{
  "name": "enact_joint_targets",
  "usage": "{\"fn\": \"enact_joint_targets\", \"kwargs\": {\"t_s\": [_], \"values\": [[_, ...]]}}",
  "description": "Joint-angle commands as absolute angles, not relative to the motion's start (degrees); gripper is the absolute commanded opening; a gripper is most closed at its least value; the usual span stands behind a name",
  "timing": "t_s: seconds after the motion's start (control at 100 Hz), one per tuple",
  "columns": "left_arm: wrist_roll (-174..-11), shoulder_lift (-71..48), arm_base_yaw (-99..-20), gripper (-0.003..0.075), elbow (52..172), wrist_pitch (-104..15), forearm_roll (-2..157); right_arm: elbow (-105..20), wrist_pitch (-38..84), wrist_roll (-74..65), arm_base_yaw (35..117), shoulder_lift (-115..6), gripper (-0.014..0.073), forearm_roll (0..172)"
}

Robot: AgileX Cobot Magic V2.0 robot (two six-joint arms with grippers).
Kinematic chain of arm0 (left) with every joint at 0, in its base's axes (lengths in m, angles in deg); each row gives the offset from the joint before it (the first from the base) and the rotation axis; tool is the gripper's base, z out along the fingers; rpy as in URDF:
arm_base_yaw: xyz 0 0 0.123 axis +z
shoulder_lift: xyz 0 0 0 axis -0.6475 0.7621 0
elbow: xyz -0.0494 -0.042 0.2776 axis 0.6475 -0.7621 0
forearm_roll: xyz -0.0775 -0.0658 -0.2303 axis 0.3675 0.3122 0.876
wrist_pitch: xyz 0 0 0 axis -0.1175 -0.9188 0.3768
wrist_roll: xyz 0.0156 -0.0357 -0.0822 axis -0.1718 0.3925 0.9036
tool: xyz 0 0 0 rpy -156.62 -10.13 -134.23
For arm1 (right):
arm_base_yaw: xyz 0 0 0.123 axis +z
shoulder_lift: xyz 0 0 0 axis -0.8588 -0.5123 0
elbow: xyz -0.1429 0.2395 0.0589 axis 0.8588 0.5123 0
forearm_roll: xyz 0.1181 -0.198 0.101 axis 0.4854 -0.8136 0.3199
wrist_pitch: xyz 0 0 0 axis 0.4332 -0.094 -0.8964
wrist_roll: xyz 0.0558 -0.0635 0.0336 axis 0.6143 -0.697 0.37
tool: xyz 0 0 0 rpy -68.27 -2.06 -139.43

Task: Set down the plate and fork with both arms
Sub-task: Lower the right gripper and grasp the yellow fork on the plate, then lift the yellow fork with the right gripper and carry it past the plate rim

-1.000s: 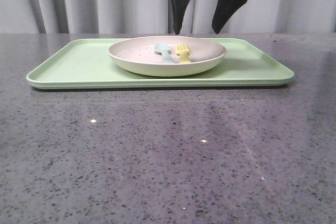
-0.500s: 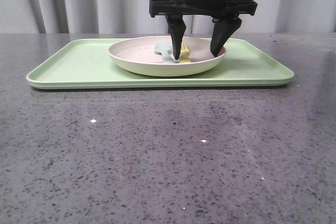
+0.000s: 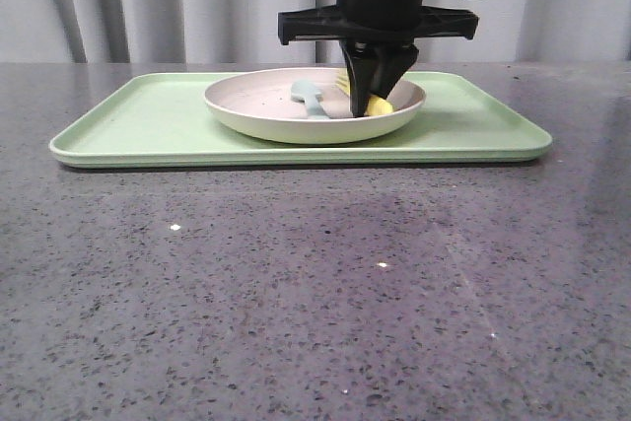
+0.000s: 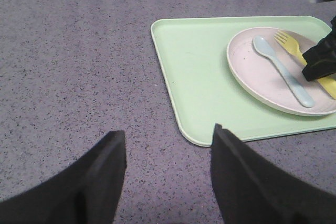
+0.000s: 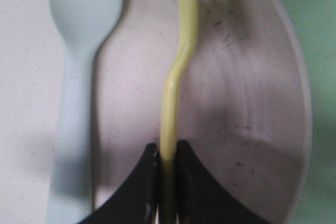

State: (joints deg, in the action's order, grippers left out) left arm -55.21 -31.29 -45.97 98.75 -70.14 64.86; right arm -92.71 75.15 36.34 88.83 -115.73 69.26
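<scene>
The pale pinkish-cream plate [image 3: 266, 105] sits on the light green tray [image 3: 148, 125]. In it lie a light blue spoon [image 3: 308, 96] and the yellow fork [image 3: 380, 105]. My right gripper [image 3: 367, 105] is down in the plate, shut on the fork's handle. The right wrist view shows the fork [image 5: 178, 77] turned on edge between the fingers [image 5: 144, 182], with the spoon [image 5: 79, 77] beside it. My left gripper [image 4: 168, 145] is open and empty over the grey table, off the tray's corner. The left wrist view also shows the plate [image 4: 247, 72] and fork [image 4: 289, 45].
The tray [image 4: 194, 72] covers the far middle of the speckled grey table [image 3: 296, 283]. A grey curtain hangs behind the table.
My right gripper has come down into the plate and closed from wide open onto the fork's handle. The fork has turned on edge.
</scene>
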Motion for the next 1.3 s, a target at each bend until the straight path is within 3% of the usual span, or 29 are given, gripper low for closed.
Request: {"fn": "enact_joint_targets", "kwargs": {"t_s": [0.0,0.25,0.65,1.29], "values": [[-54.9,-31.3,-45.8,0.0365,100.2,-66.2,65.9,-94.7,73.8,36.4,88.8,-112.5,-0.0055,68.1],[-54.9,-31.3,-45.8,0.0365,100.2,-66.2,65.9,-95.2,73.8,36.4,88.7,-112.5,-0.0069,68.7],[-54.9,-31.3,-45.8,0.0365,100.2,-66.2,65.9,-108.3,87.6,36.4,88.5,-112.1,-0.0069,58.8],[-54.9,-31.3,-45.8,0.0365,100.2,-66.2,65.9,-96.1,86.3,36.9,80.7,-106.4,-0.0069,62.1]]}}
